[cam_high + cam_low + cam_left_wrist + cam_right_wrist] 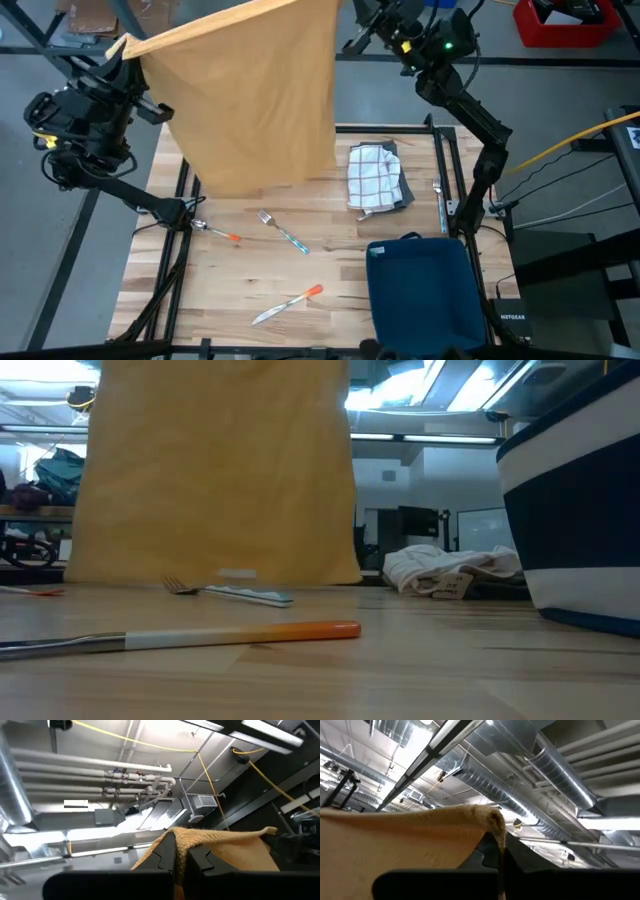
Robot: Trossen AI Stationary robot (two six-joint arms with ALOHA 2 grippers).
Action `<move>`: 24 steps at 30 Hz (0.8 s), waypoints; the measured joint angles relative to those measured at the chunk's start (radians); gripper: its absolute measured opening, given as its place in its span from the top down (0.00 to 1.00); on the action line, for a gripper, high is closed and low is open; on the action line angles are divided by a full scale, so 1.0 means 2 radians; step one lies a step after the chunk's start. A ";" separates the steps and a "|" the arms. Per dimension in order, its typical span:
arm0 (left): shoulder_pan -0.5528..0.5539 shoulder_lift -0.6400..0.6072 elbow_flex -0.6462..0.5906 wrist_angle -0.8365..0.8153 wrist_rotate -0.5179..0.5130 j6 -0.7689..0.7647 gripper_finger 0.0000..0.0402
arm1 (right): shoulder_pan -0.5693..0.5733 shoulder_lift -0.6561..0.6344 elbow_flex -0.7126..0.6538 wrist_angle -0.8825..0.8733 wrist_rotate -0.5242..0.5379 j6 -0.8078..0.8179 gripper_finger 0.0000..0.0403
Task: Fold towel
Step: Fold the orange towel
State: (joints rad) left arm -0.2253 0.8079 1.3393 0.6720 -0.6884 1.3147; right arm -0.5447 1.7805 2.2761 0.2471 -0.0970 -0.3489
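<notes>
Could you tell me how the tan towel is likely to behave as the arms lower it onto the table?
Probably floppy: the towel hangs in a flat sheet from two pinched corners, left end effector and right end effector. Its bottom edge nearly reaches the table, so it should crumple or drape there. It may drag the fork.

We hold both arms raised high, wrists tilted upward: our left claw (128, 45) pinched tight at one side, our right claw (352, 12) pinched tight opposite.
</notes>
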 joint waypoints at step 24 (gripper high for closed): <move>0.115 0.055 0.082 -0.108 -0.042 -0.029 1.00 | -0.058 -0.006 0.001 0.007 -0.043 -0.040 0.99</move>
State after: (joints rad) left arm 0.0043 0.9184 1.5032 0.4561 -0.7731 1.2572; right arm -0.6614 1.7680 2.2780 0.2603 -0.1821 -0.4279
